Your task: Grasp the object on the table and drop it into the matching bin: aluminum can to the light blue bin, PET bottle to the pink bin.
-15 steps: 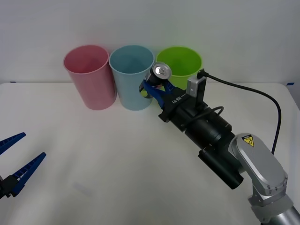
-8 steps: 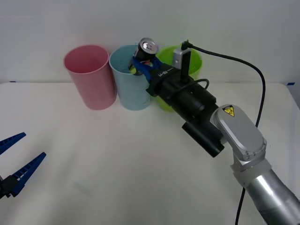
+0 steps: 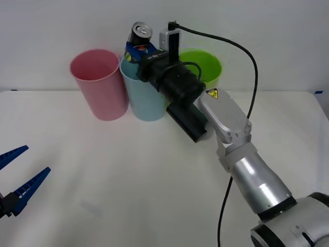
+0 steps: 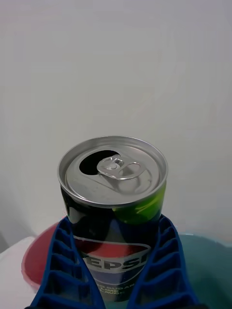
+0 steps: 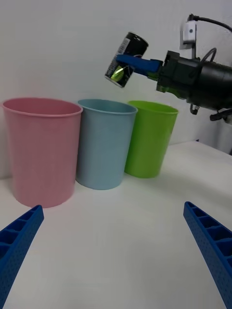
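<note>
My right gripper [image 3: 136, 50] is shut on the aluminum can [image 3: 140, 34], a small dark can with a silver pull-tab top [image 4: 114, 170], and holds it tilted in the air above the light blue bin [image 3: 144, 85]. From the left wrist, the can [image 5: 125, 59] hangs over the blue bin [image 5: 103, 143], well above its rim. The pink bin [image 3: 98, 84] stands just left of the blue one. My left gripper [image 3: 18, 180] is held open in the air at the table's near left edge, far from the bins.
A lime green bin [image 3: 202, 68] stands right of the blue bin, partly behind my right arm. The white table [image 3: 123, 185] stretches wide in front of the bins. A black cable [image 3: 247, 62] loops off the right wrist.
My right arm has lifted the can up and to the left, from in front of the green bin to above the light blue bin. The left gripper has not moved.
</note>
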`<control>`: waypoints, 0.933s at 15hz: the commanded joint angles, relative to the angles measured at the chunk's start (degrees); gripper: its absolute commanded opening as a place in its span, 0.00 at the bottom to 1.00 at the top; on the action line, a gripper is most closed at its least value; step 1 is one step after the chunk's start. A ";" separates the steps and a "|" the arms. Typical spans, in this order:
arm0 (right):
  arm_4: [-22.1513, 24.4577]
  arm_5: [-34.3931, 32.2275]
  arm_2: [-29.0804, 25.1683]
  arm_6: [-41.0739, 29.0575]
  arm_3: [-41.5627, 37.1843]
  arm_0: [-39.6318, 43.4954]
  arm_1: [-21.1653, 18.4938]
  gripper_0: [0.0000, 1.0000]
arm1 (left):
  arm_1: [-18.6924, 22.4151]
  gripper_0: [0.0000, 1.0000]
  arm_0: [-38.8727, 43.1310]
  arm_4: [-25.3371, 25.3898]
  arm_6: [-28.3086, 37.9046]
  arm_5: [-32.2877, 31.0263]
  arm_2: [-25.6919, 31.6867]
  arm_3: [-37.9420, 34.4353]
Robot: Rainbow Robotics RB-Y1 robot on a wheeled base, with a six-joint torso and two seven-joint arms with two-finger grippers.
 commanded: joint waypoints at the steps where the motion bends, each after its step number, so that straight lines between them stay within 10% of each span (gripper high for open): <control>1: 1.39 2.48 -2.28 1.52 6.07 -4.17 2.32 0.00 | 0.00 1.00 0.00 0.00 0.00 0.00 0.00 0.00; 11: 2.36 7.40 -2.28 3.45 8.62 -5.49 2.53 0.00 | 0.00 1.00 0.00 0.00 0.00 0.00 0.00 0.00; 12: 2.36 7.49 -2.28 3.54 8.62 -5.49 2.53 0.14 | 0.00 1.00 0.00 0.00 0.00 0.00 0.00 0.00; 13: 2.36 7.49 -2.37 3.72 8.62 -5.49 2.53 0.73 | 0.00 1.00 0.00 0.00 0.00 0.00 0.00 0.00; 14: 2.36 7.49 -2.46 3.98 8.62 -5.49 2.53 1.00 | 0.00 1.00 0.00 0.00 0.00 0.00 0.00 0.00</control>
